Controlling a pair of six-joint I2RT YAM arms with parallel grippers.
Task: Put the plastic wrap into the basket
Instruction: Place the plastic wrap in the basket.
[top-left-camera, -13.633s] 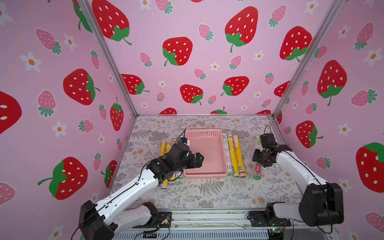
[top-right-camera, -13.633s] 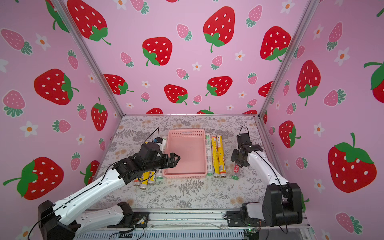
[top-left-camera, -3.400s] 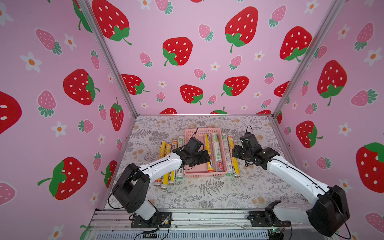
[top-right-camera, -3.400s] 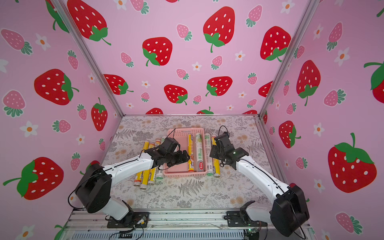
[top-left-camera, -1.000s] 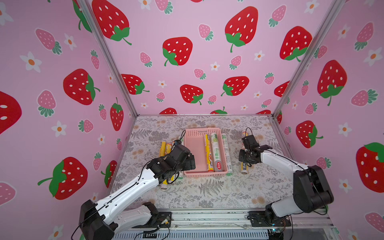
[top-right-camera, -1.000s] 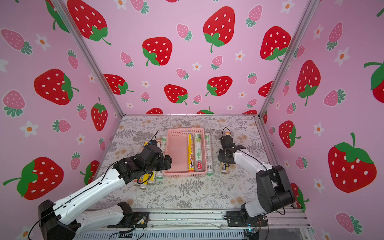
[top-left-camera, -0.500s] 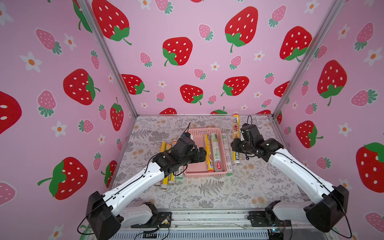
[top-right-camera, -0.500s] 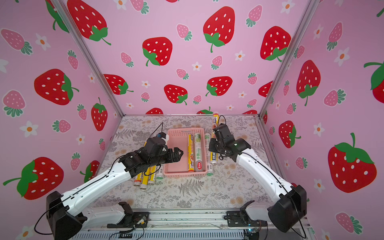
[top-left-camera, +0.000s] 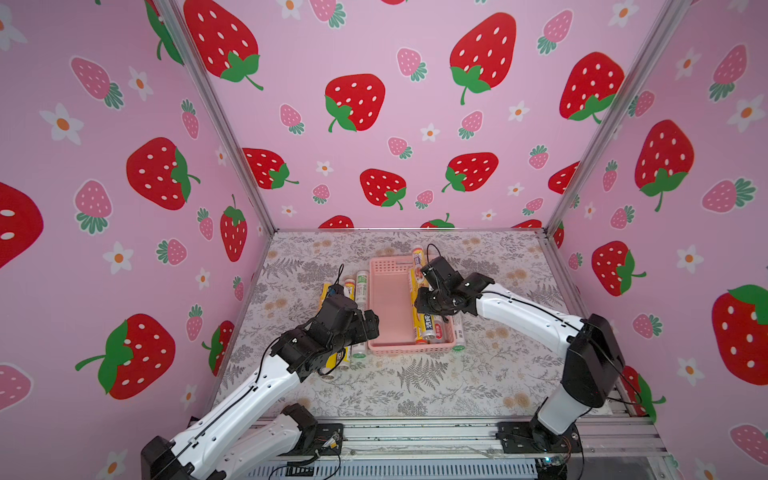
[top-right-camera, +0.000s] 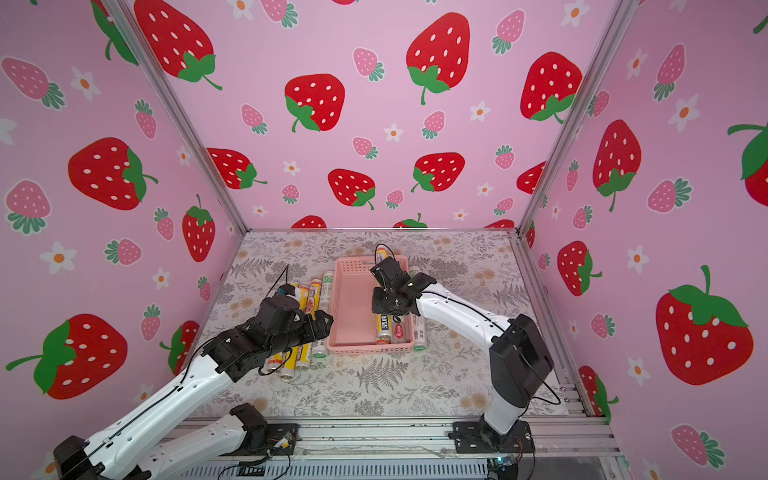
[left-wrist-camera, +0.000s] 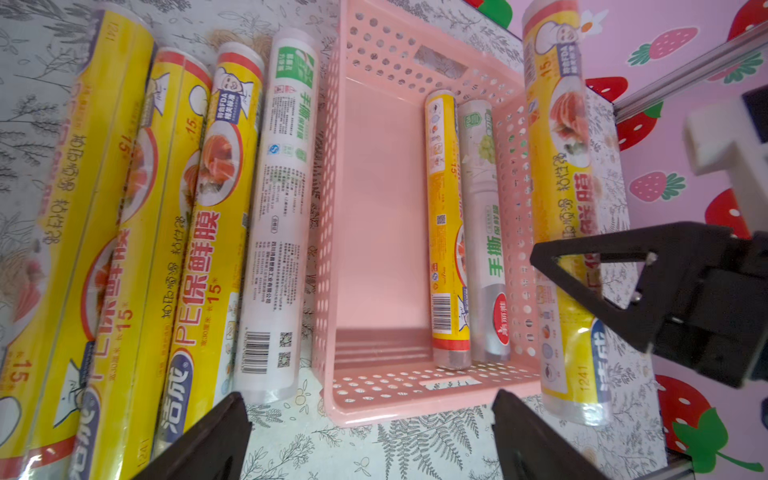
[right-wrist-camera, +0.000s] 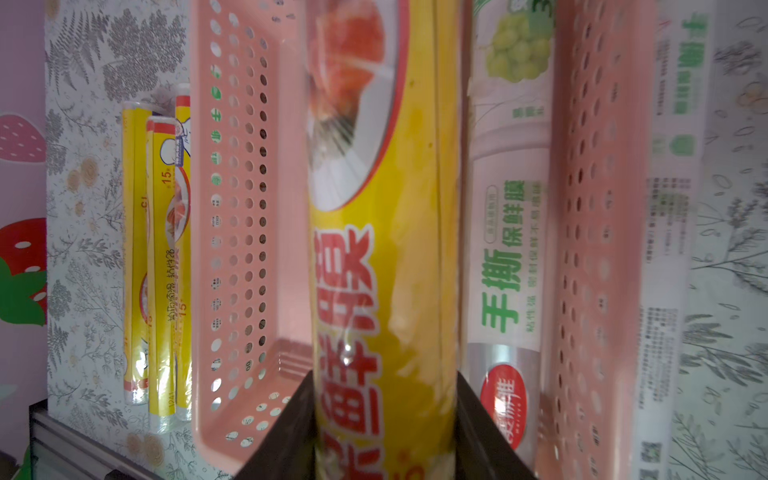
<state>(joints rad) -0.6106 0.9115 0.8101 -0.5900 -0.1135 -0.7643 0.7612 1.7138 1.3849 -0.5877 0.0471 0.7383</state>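
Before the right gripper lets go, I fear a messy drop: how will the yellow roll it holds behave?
Probably stiff: the yellow roll juts straight past the right gripper. Its glossy wrapper looks slippery; it might slide in the grip. Round, it would likely roll against the rolls in the basket.

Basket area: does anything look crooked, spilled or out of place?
Nothing spilled or damaged. Only the yellow roll, clamped in the right gripper, hangs above the basket instead of lying flat inside.

Four rolls (left-wrist-camera: 208, 232) left of basket (left-wrist-camera: 328, 208), two inside
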